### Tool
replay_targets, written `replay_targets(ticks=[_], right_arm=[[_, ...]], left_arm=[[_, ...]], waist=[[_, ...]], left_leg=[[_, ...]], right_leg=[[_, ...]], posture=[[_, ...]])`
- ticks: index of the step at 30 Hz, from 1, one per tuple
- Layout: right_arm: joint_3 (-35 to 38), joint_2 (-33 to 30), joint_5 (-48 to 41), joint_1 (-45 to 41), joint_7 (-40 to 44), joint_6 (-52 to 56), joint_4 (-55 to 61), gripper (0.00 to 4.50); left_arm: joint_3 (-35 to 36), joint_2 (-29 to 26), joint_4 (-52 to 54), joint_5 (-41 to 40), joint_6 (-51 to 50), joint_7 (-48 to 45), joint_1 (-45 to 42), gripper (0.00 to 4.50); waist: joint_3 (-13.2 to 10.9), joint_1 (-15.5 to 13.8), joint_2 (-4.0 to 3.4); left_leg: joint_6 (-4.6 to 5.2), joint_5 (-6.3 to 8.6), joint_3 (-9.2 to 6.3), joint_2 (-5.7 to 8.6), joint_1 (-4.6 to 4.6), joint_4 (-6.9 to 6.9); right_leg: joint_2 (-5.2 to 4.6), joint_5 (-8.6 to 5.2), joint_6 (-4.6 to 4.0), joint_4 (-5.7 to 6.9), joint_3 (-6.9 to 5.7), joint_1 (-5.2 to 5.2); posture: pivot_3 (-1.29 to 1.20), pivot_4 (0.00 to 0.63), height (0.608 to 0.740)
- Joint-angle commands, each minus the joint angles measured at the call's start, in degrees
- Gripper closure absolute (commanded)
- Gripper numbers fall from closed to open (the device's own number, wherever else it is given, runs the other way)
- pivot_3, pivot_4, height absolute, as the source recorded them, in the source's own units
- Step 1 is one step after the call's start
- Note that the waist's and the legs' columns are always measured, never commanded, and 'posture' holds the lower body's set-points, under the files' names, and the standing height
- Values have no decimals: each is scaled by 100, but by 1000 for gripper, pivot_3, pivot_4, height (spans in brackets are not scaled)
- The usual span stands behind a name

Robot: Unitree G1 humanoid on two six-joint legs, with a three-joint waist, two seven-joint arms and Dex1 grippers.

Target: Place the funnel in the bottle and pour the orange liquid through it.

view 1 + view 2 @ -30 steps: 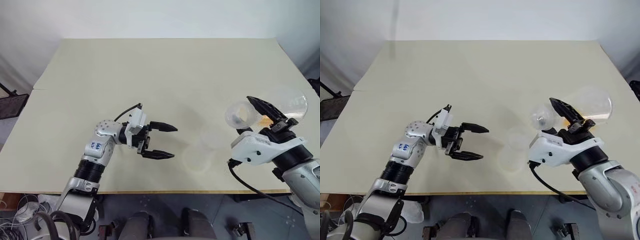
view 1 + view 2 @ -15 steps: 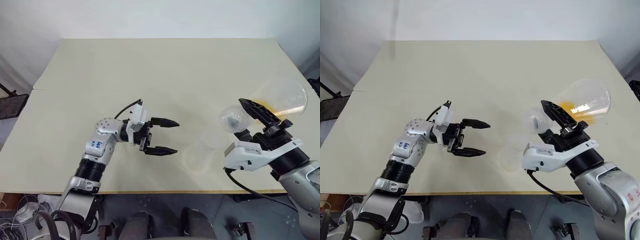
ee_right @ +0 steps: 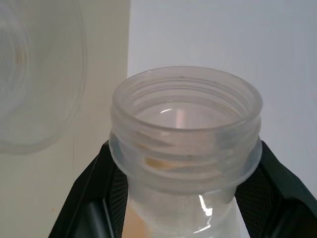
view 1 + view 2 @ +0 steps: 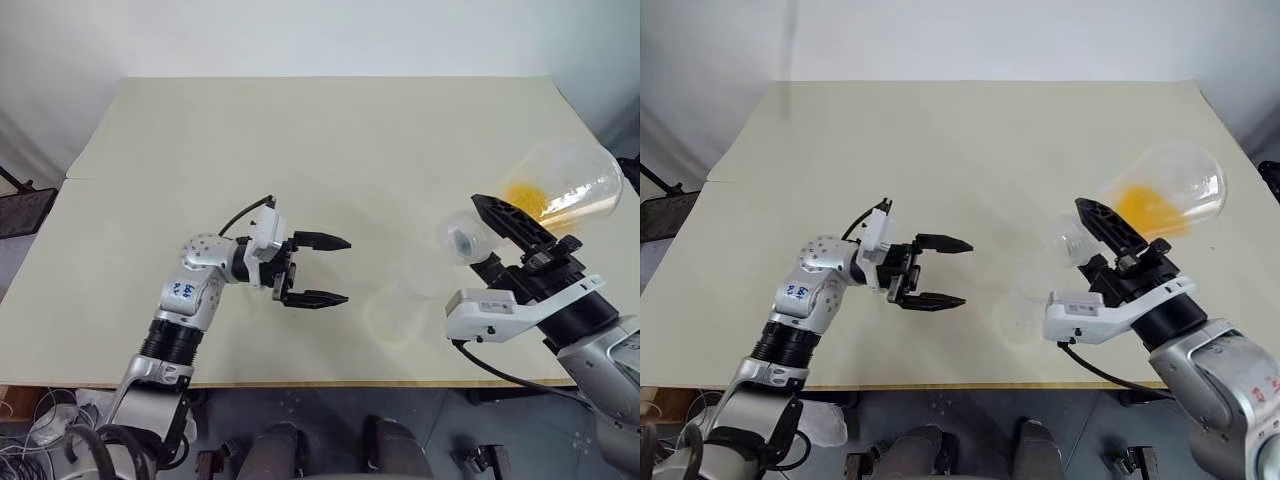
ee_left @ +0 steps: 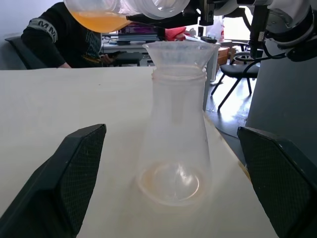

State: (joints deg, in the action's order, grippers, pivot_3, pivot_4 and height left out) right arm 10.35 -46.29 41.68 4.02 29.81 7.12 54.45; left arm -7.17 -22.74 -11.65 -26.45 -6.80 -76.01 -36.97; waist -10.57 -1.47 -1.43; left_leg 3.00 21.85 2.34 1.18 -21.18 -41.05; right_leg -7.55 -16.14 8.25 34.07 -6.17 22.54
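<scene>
Jaws: right gripper (image 4: 1102, 228) clenched on neck of 2nd flask (image 4: 1150, 200) w/ the orange liquid (image 4: 1143, 208), tilted; left gripper (image 4: 318, 269) wide open, empty. Funnel (image 5: 179, 51) already seated in the bottle (image 5: 174, 144) (between both arms). Pour not begun, bottle looks near empty.

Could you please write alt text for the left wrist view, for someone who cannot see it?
A clear conical bottle stands upright on the cream table with the funnel seated in its neck, framed by the open left claw. Above, a tilted flask holding the orange liquid hangs near the funnel, not yet pouring.
</scene>
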Motion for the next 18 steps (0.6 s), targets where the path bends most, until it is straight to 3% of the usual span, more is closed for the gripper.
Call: replay_targets(ticks=[1,18], right_arm=[[283,44,144,-83,5,-214,53,2048],[366,465,814,110,-22,-950,-141,2048]], left_arm=[[117,-49,149,-20,103,-69,14,0],[77,-12,221,-84,-28,-102,3,0]], waist=[[0,-1,0],[0,1,0]], left_leg=[[0,0,0,0,0,0],[0,0,0,0,0,0]], right_leg=[[0,0,0,1,0,0],[0,0,0,3,0,0]], posture=[[0,150,740],[0,150,740]])
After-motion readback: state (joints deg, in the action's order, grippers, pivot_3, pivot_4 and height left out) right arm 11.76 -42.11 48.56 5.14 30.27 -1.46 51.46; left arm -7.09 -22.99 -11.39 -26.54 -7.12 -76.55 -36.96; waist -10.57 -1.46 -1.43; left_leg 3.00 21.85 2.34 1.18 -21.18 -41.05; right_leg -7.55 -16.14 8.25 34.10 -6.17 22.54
